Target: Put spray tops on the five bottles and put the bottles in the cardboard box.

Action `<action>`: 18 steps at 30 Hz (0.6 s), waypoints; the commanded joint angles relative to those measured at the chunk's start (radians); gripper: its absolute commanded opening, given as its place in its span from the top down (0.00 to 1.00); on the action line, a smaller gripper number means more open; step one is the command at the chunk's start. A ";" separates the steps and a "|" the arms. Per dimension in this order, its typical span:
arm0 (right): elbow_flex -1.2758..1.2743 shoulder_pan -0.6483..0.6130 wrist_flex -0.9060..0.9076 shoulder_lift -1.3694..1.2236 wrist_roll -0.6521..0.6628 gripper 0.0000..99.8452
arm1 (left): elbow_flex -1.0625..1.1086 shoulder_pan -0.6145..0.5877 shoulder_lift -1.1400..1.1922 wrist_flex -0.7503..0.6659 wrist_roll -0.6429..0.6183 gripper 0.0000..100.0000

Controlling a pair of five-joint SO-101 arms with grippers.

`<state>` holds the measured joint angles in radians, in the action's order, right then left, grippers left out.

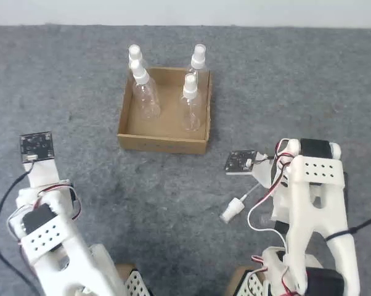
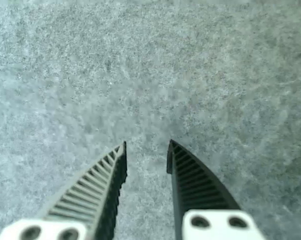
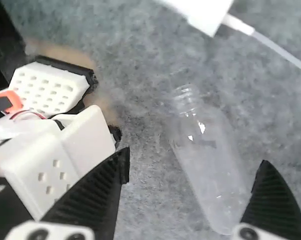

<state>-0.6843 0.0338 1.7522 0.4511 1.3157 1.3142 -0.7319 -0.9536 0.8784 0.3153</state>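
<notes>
Four capped clear bottles (image 1: 146,95) stand at the cardboard box (image 1: 163,143), upper centre. The fifth bottle (image 3: 205,165) lies uncapped. A white spray top (image 1: 233,211) lies loose, lower right.

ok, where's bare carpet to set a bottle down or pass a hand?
Free: the carpet between the cardboard box front and the arms, plus the strips either side of the box; bare under the open left tool. Crowded: at the right arm, where the spray top and uncapped bottle lie, the bottle under the open right tool.

Robotics lab bench, grey felt tabletop (image 1: 309,80), bare circuit board (image 1: 36,146)
</notes>
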 commanded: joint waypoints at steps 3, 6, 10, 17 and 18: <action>-0.011 -0.007 0.002 0.045 0.075 0.67 | -0.010 0.000 -0.031 -0.032 -0.005 0.88; -0.066 -0.007 -0.076 0.045 0.075 0.67 | -0.010 0.000 -0.031 -0.032 -0.003 0.88; -0.155 -0.007 -0.197 0.045 0.075 0.67 | -0.010 0.000 -0.031 -0.031 -0.003 0.88; -0.281 -0.005 -0.361 0.045 0.071 0.67 | -0.010 -0.002 -0.031 -0.029 -0.003 0.88; -0.288 -0.005 -0.375 0.050 0.069 0.67 | -0.010 -0.002 -0.031 -0.029 -0.003 0.88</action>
<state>-0.9544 0.0353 1.4469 0.4511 1.3740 1.3142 -0.7319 -0.9536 0.8707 0.3153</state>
